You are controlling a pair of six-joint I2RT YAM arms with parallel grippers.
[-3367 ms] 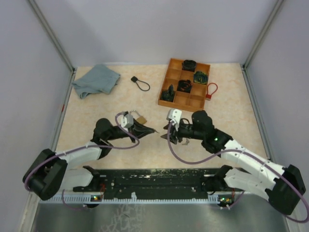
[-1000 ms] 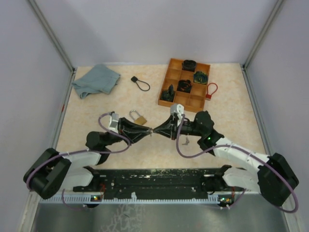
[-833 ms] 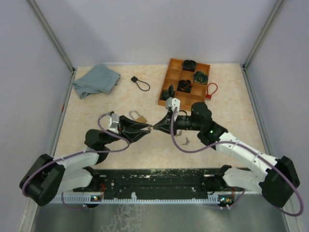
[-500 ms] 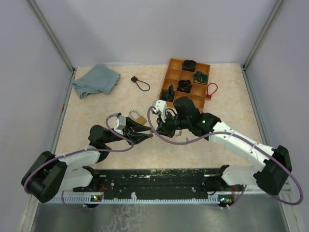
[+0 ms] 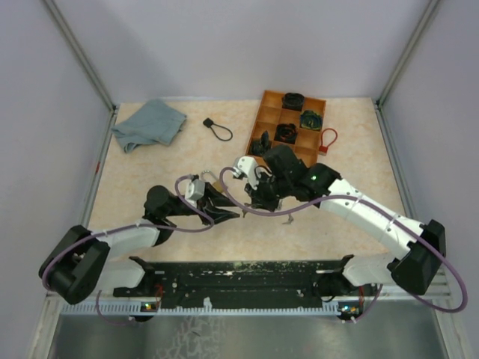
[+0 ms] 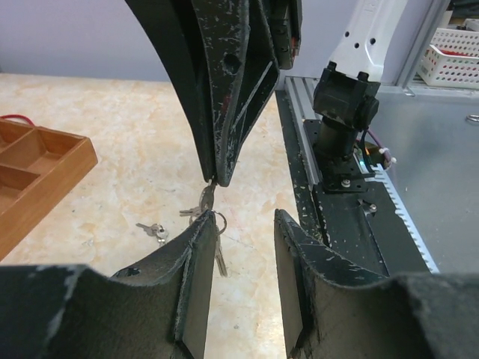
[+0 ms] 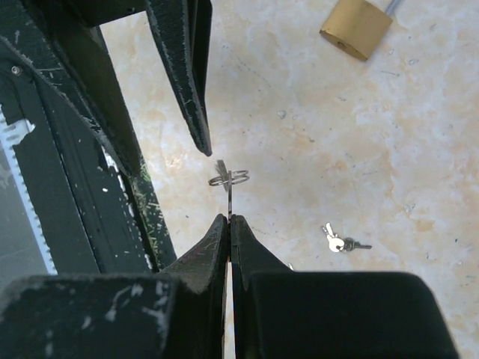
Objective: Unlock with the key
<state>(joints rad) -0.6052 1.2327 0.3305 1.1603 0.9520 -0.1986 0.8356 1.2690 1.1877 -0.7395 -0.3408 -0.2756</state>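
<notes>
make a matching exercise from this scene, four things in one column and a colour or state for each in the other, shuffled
1 left gripper
2 right gripper
3 cloth
4 padlock

a brass
b shut on the key
c blue, far left corner
d jaws apart

Pairs: 1-d, 2-b, 3-c, 4-a

You have the key (image 7: 229, 196), small and silver, pinched by its blade in the right gripper (image 7: 229, 221), ring at its free end. Brass padlock (image 7: 356, 28) lies flat, well apart; shackle probably shut, mostly cropped.
</notes>
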